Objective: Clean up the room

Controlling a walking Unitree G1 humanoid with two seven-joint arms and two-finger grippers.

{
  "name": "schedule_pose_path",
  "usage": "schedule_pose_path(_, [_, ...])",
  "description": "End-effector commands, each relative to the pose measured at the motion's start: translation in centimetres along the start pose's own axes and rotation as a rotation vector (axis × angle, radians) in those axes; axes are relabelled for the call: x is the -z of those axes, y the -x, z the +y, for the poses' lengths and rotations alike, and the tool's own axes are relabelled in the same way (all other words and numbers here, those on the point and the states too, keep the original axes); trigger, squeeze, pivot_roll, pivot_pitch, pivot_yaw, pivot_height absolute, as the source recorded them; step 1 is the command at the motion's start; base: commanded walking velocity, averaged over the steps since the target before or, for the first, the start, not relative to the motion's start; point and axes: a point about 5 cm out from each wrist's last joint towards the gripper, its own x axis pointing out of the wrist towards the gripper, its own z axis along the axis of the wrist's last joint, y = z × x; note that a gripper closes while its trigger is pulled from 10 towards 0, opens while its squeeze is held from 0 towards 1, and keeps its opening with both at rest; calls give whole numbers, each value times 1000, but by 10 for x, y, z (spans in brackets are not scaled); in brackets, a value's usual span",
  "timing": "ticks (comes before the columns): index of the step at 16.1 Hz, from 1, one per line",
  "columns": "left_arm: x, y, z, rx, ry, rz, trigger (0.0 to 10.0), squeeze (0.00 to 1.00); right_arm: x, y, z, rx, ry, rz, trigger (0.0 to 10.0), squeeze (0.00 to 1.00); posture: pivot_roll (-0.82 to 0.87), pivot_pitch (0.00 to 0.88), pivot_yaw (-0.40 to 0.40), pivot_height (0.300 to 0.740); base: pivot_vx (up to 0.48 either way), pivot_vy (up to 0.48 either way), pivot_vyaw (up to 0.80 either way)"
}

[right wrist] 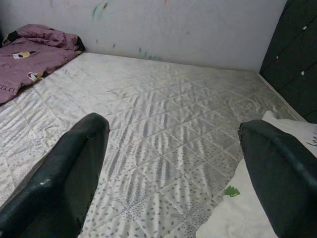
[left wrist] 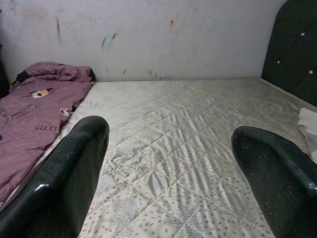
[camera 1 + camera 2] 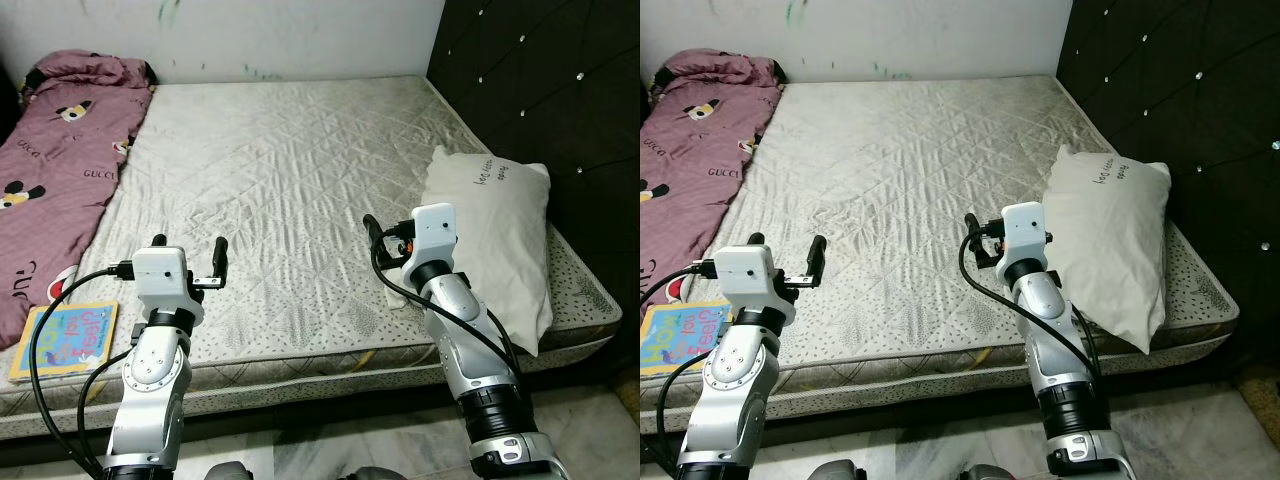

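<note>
Quilted grey mattress (image 3: 290,170); crumpled mauve blanket (image 3: 60,150), soft white pillow (image 3: 495,240). Left gripper (image 3: 190,262), right gripper (image 3: 383,235) spread wide.

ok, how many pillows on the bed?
1. The pillow lies on the mattress by the headboard, just off the right hand. The blanket could hide more.

Silver jointed arms, black cables, black-fingered left tool (image 3: 190,262).
</note>
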Motion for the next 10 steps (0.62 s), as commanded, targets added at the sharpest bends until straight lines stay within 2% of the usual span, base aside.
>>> schedule_pose_path(1, [1, -2, 0, 5, -2, 2, 10000, 0, -2, 0, -1, -7, 19, -6, 10000, 0, -84, 0, -25, 740, 0, 0, 700])
schedule_pose_path(9, [1, -2, -3, 30, 9, 4, 10000, 0, -2, 0, 0, -20, 14, -10, 10000, 0, -85, 0, -26, 740, 0, 0, 800])
schedule_pose_path(10, [1, -2, -3, 32, 8, 3, 10000, 0, -2, 0, 0, -20, 13, -10, 10000, 0, -86, 0, -24, 740, 0, 0, 0])
